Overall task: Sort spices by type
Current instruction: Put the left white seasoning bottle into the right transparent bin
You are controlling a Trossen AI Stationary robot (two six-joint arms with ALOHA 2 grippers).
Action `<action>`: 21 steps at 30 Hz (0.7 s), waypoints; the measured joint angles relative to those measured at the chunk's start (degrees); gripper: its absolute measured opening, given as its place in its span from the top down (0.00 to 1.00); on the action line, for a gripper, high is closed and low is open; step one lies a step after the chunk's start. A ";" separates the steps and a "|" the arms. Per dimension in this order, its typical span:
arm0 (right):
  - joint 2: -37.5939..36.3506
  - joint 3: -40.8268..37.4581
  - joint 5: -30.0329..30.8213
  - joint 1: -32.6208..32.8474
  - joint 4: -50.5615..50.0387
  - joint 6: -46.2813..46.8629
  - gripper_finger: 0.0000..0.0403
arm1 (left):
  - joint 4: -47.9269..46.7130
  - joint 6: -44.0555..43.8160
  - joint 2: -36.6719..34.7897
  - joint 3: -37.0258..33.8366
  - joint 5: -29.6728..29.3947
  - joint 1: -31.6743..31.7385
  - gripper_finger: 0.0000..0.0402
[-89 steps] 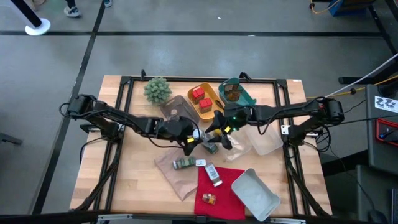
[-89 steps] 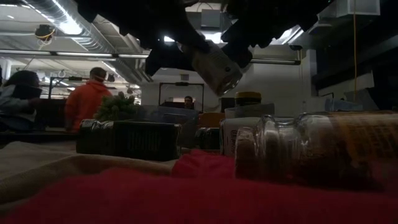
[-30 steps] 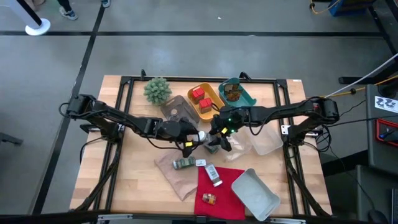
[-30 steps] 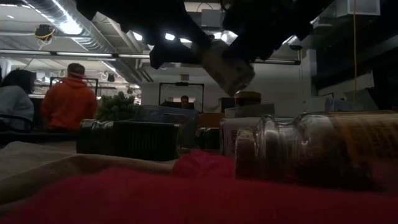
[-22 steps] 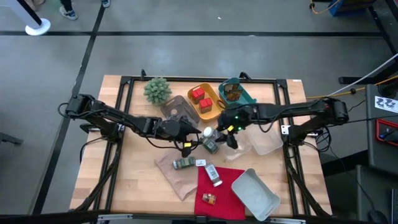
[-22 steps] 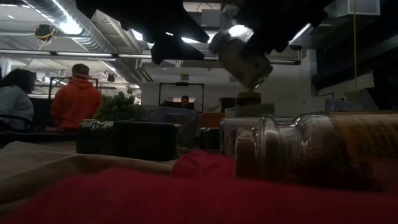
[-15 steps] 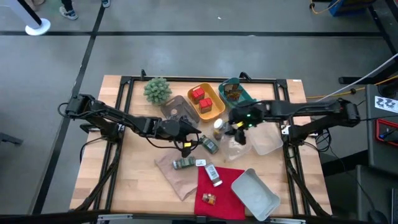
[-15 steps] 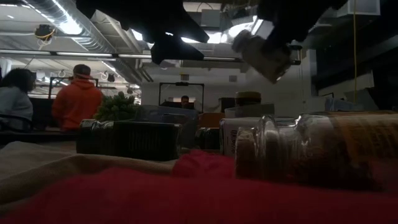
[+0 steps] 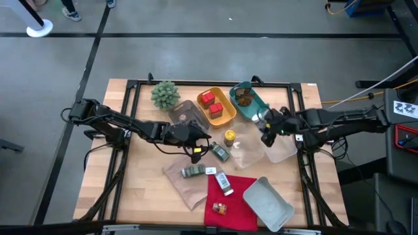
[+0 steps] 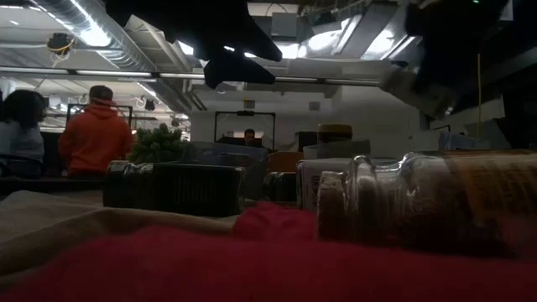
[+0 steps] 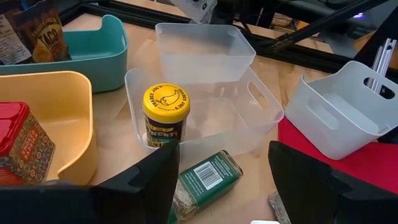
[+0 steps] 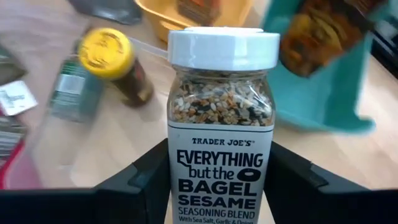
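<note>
My right gripper (image 9: 265, 124) is shut on a white-capped jar (image 12: 222, 130) of sesame seasoning, above the table's right part near the teal tray (image 9: 251, 104). The jar also shows in the low view (image 10: 409, 86), high up. My left gripper (image 9: 202, 145) stands open at mid-table with nothing between its fingers. Just beyond it a green jar (image 11: 206, 178) lies on its side on the wood. A yellow-capped jar (image 11: 165, 116) stands upright in a clear tray (image 11: 264, 115). Two red tins (image 9: 211, 103) sit in the yellow tray (image 9: 225, 116). My right gripper pinches the jar's body between its two fingers, one on each side of the label (image 12: 179, 186). The cap (image 12: 222, 48) points away from the wrist. The jar is lifted clear of the table and hangs tilted in the low view.
A spiky green plant (image 9: 165, 93) stands at the far left. Near the front edge lie a red cloth (image 9: 238, 189), a white tray (image 9: 271, 203), brown paper (image 9: 188, 188) and three more jars (image 9: 224, 183). A second clear tray (image 9: 279, 149) sits at the right. People are in the room behind.
My right gripper has carried the white-capped jar from mid-table, beside the left gripper, toward the table's right edge, turning as it went. The yellow-capped jar, earlier hidden under the arms, now shows.
</note>
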 joint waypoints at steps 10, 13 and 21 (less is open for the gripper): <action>-2.99 -13.67 21.97 13.66 -1.26 24.24 0.50 | 0.00 0.17 0.00 0.00 0.00 0.00 0.43; -2.97 -18.15 26.34 16.87 0.57 30.78 0.50 | 0.00 0.19 0.00 0.00 0.00 0.00 0.43; -2.88 -26.75 34.87 22.46 7.64 37.07 0.50 | 0.02 -0.16 0.00 0.00 0.00 0.00 0.43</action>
